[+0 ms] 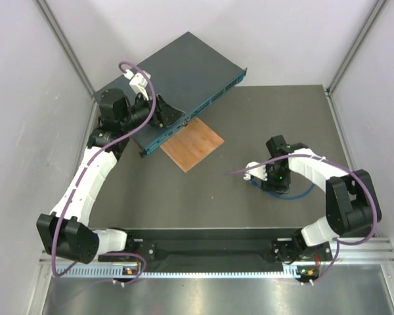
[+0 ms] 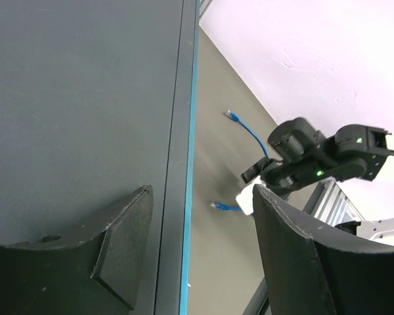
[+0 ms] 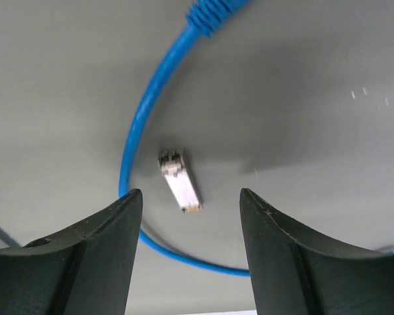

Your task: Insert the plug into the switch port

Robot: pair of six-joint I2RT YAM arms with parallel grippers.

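dark grey bench (image 1: 262,118), pale walls | switch (image 1: 184,65) far left, angled | wooden square (image 1: 192,144) just beside its front | left jaws wide apart astride switch's front edge, contact unclear | right jaws wide, empty, over blue cable (image 3: 134,131) | plug (image 2: 232,116) on bench, well apart from switch | grey metal piece (image 3: 179,182) inside cable's loop

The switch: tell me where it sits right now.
In the top view the switch lies angled at the far left of the table, its blue front face beside the wooden square. The left claw sits open around its front edge.
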